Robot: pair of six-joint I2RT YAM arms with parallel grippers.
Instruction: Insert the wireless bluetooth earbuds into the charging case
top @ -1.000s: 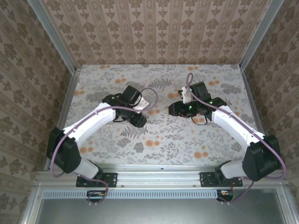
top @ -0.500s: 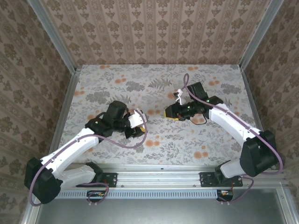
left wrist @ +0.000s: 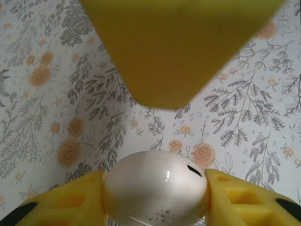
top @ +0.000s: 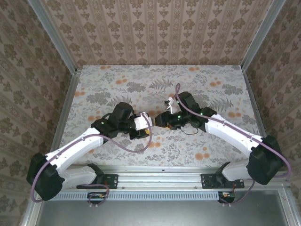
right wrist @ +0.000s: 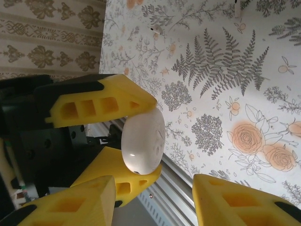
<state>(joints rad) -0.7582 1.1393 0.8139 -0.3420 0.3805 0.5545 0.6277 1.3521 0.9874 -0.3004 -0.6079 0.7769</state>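
Note:
The charging case (left wrist: 155, 181) is a white, closed, egg-shaped shell. My left gripper (left wrist: 154, 200) is shut on it, one yellow finger on each side. In the right wrist view the case (right wrist: 143, 143) sits between the left gripper's fingers (right wrist: 101, 101), just beyond my right gripper (right wrist: 155, 207), which is open with nothing between its fingers. From above, the two grippers meet at mid-table, the left gripper (top: 142, 126) with the case (top: 139, 122) and the right gripper (top: 160, 119) close beside it. Two small white earbuds (right wrist: 157, 29) (right wrist: 238, 10) lie on the table further off.
A blurred yellow finger (left wrist: 181, 47) of the right gripper hangs close in front of the left wrist camera. The floral table (top: 117, 84) is walled by patterned panels. A metal rail (top: 160, 172) runs along the near edge.
My right arm has swung left toward the left gripper until the two nearly touch. The left arm drew back toward the near edge, then edged right, still holding the case.

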